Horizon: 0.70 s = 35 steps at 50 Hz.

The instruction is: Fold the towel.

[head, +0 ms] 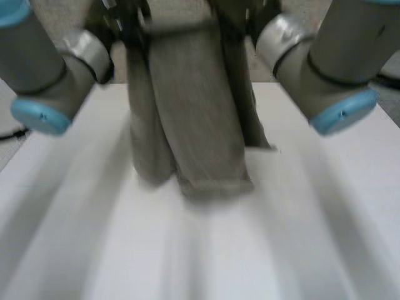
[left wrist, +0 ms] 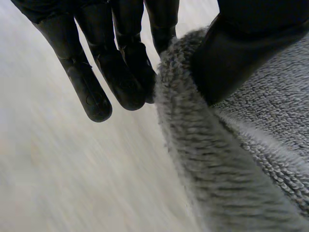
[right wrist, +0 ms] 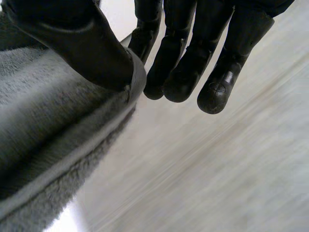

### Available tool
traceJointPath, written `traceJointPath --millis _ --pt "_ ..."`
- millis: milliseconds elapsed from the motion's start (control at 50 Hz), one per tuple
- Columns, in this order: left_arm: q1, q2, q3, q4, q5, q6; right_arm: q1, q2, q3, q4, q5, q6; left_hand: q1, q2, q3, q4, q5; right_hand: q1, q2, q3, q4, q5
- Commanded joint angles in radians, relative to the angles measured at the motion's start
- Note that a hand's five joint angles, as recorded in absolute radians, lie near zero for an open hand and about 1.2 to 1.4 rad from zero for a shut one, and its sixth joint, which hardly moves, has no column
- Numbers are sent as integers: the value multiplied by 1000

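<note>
table (head: 325,250): white, well below both hands; landing place for the cloth.
arms: left arm (head: 44,81) and right arm (head: 325,69) raised close together, one on each side of the cloth; likely set that way so it hangs narrow and straight.
towel (head: 194,112): grey terry, held up by its top edge in both hands, hangs down between them in long upright folds. Lower end down at the table, too blurred to tell whether touching. Judged lifted so its own weight pulls it flat and the lower end can be laid down first for the fold.
left hand (left wrist: 120,72): pinches the top edge near one end. thumb (left wrist: 241,53) pressed onto one face of the cloth, squeezing it against the nearest finger. Remaining fingers (left wrist: 87,92) nearly straight, close together, hanging free beside the cloth and touching nothing.
right hand (right wrist: 188,63): same hold at the other end. Thumb (right wrist: 82,48) clamps the cloth at the hem against the nearest finger; other fingers (right wrist: 217,92) relaxed, side by side, clear of the cloth.
hem (right wrist: 87,140): smooth band running down from under the right thumb; a firm strip to grip, less likely to slip than loose pile.
</note>
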Motion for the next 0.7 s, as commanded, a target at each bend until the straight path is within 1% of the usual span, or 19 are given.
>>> traceJointPath --millis 20,80,120,140,180,200,240,260,280,300,340,360,400,420,460,560,580,620,700 --pt "9 139 18 179 -71 -5 -13 -84 -90 -112 -2 145 108 62 56 36 78 75 60 60 54 63" --pt "7 179 -86 184 -68 -2 -9 -96 -61 -104 -8 176 94 48 42 22 63 75 60 60 54 63" --pt "7 202 -168 184 -67 -1 -4 -115 45 -58 -43 186 70 24 18 -1 40 75 60 60 54 63" --pt "7 202 -169 184 -67 -1 -4 -115 45 -58 -44 186 70 24 18 -1 40 75 60 60 54 63" --pt "9 237 -339 193 -67 8 -1 -148 164 -20 -103 154 47 1 -5 -25 16 75 60 60 54 63" --pt "9 237 -340 193 -67 8 -1 -148 165 -20 -104 154 47 0 -6 -25 16 75 60 60 54 63" --pt "22 251 -504 196 -67 8 -1 -168 292 -8 -165 82 26 -20 -26 -45 -4 75 60 60 54 63" --pt "22 251 -505 196 -67 8 -1 -168 292 -8 -165 82 26 -20 -26 -45 -4 75 60 60 54 63" --pt "36 253 -584 196 -68 8 -2 -173 353 -6 -183 38 3 -43 -49 -69 -28 75 60 60 54 63" --pt "36 253 -585 196 -68 8 -2 -173 354 -6 -183 38 3 -44 -50 -69 -28 75 60 60 54 63" --pt "61 259 -748 196 -68 10 -8 -181 465 -3 -208 -42 -62 -108 -114 -133 -92 75 60 60 54 63" --pt "61 259 -749 196 -68 10 -9 -181 465 -3 -208 -42 -62 -108 -114 -133 -92 75 60 60 54 63" --pt "79 268 -899 202 -68 10 -10 -187 574 -1 -209 -96 -91 -137 -143 -163 -122 75 60 60 54 63" --pt "79 268 -899 202 -68 10 -10 -187 574 -1 -209 -96 -91 -138 -143 -163 -122 75 60 60 54 63" --pt "93 268 -1023 221 -68 10 -9 -187 631 -1 -214 -116 -121 -167 -173 -192 -151 75 60 60 54 63" --pt "99 268 -1137 247 -68 10 -2 -181 819 -11 -216 -211 -188 -234 -240 -259 -218 75 60 60 54 63" --pt "99 268 -1137 247 -68 10 -2 -181 820 -11 -216 -211 -188 -234 -240 -260 -219 75 60 60 54 63" --pt "98 270 -1156 245 -67 10 -1 -184 875 -8 -216 -270 -340 -386 -392 -412 -371 75 60 60 54 63" --pt "96 280 -1150 244 -67 10 -1 -193 913 -8 -212 -321 -396 -443 -449 -468 -427 75 60 60 54 63"
